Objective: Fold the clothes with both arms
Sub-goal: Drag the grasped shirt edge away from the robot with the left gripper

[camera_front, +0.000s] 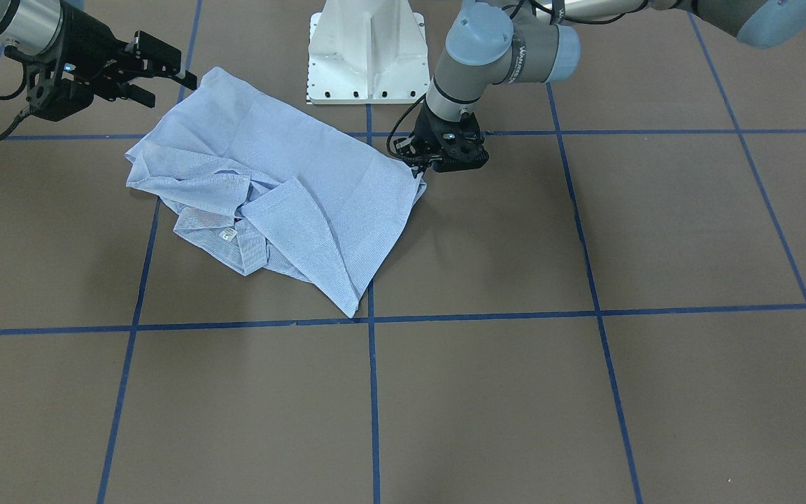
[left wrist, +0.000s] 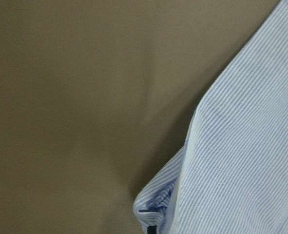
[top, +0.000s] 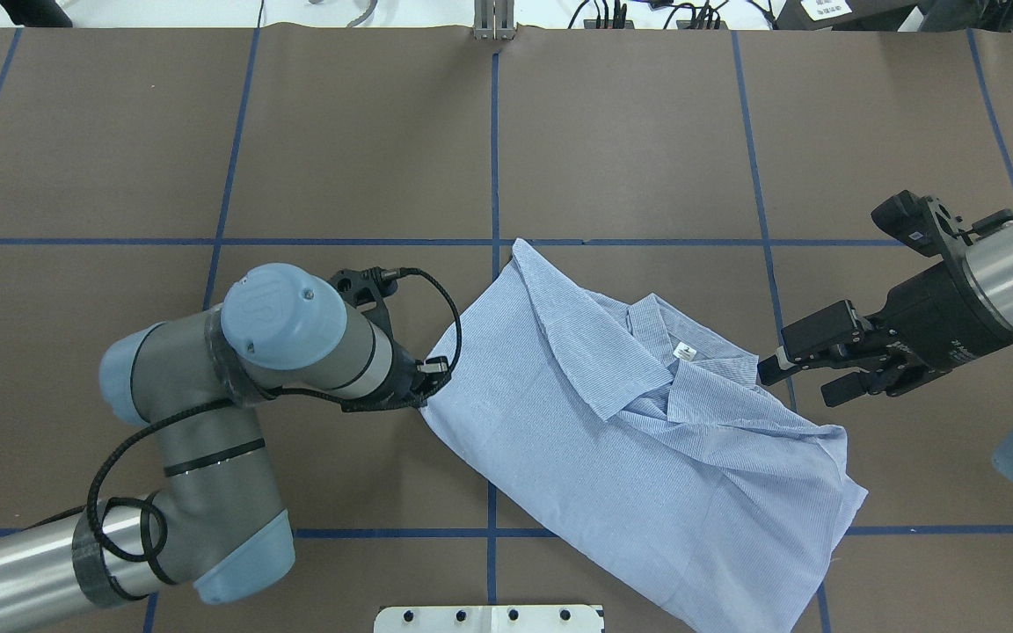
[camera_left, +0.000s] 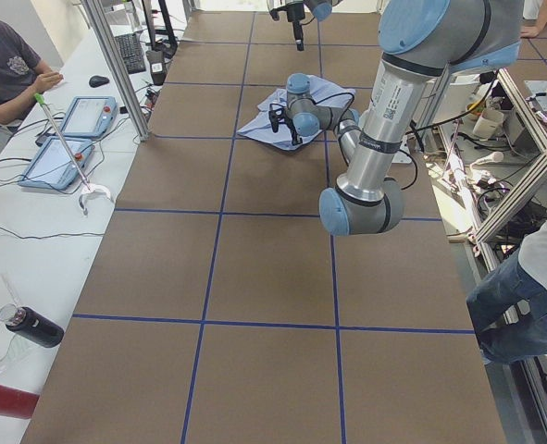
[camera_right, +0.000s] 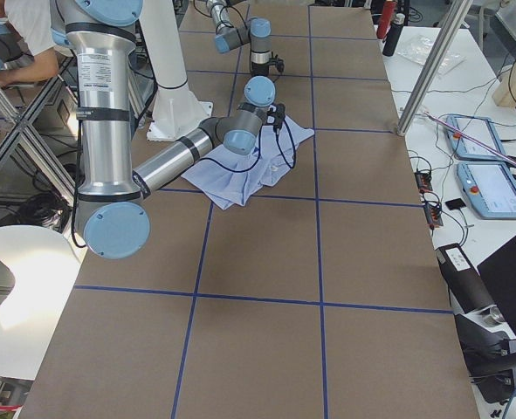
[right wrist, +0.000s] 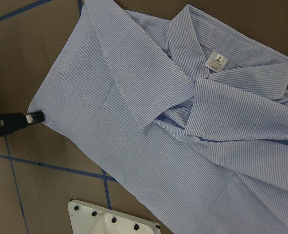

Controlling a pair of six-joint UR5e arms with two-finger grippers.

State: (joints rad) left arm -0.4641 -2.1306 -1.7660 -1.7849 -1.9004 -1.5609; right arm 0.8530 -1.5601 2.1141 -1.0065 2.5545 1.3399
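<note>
The light blue striped shirt point(top: 647, 457) lies crumpled and partly folded on the brown table, its collar and white neck label point(top: 685, 352) facing up. It also shows in the front-facing view point(camera_front: 291, 175) and the right wrist view point(right wrist: 158, 146). My left gripper point(top: 427, 387) is low at the shirt's left corner and shut on the cloth; the left wrist view shows the pinched fabric point(left wrist: 156, 207). In the front-facing view that gripper point(camera_front: 422, 168) is at the shirt's right corner. My right gripper point(top: 801, 374) is open and empty, hovering just off the collar side of the shirt point(camera_front: 168, 84).
The white pedestal base point(camera_front: 364, 56) stands at the robot's edge, close to the shirt's hem. Blue tape lines point(top: 493, 176) grid the table. Side tables with tablets point(camera_left: 88, 116) and seated people point(camera_left: 14, 65) flank the table ends.
</note>
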